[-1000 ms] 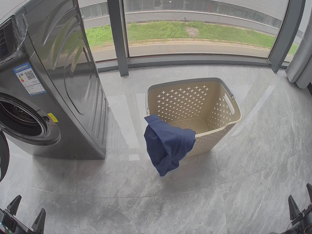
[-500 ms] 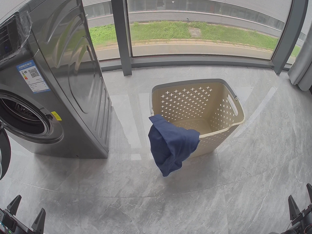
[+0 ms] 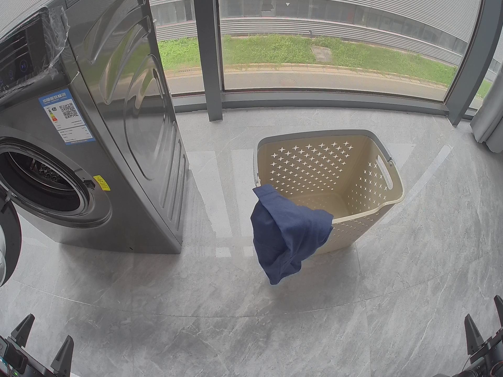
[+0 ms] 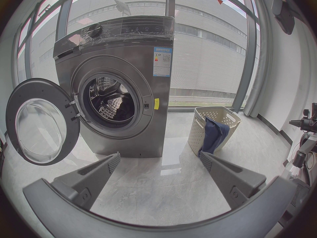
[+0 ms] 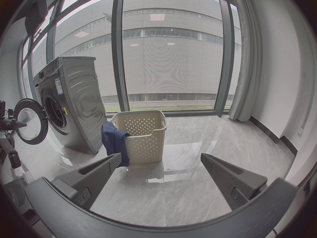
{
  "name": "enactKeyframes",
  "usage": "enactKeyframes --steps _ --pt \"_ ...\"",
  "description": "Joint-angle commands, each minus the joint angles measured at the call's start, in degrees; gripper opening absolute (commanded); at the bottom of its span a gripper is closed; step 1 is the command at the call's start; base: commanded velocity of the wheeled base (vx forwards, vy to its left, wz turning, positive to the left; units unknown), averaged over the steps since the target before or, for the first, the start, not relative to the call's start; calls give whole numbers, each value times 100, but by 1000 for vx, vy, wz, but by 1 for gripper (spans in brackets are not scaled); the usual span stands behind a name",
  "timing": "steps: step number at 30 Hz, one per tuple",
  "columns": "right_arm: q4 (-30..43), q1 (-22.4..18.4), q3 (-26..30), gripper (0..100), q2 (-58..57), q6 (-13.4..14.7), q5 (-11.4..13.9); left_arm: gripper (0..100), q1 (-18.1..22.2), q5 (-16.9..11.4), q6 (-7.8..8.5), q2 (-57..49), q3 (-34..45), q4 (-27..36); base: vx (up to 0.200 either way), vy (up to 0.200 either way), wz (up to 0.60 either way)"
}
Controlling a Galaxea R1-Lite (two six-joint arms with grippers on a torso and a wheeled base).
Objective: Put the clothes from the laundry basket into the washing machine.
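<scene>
A beige laundry basket [image 3: 385,181] [image 4: 201,129] [image 5: 145,142] stands on the floor by the window. A dark blue garment [image 3: 285,234] [image 4: 214,135] [image 5: 114,141] hangs over its near left corner, draped down the outside. The grey washing machine [image 3: 131,106] [image 4: 145,83] [image 5: 79,99] stands to the left, its round door [image 4: 41,123] [image 5: 29,121] swung open and the drum [image 4: 110,99] dark inside. My left gripper [image 3: 43,336] [image 4: 160,157] is open low at the left, far from the basket. My right gripper [image 3: 484,320] [image 5: 160,157] is open low at the right, holding nothing.
Grey tiled floor [image 3: 209,299] spreads between me, the machine and the basket. Tall windows [image 3: 325,32] with a dark post [image 3: 207,48] close off the far side. A curtain [image 3: 490,116] [image 5: 244,66] hangs at the right wall.
The whole head view has shifted, so machine and basket sit further right in the picture; the camera moved. Garment, basket and both grippers keep their places.
</scene>
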Motion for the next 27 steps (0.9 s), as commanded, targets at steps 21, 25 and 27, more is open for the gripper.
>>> enactKeyframes --steps 21,25,27 --pt "-17 31 -1586 100 3142 343 1487 100 -5 -11 36 8 101 -1 0 -57 0" --pt "-605 145 -1648 100 4117 343 1584 100 -5 -29 27 8 101 -1 0 0 0" --pt "-1766 1024 -1595 100 5444 466 1381 100 -5 -29 27 8 101 -1 0 0 0"
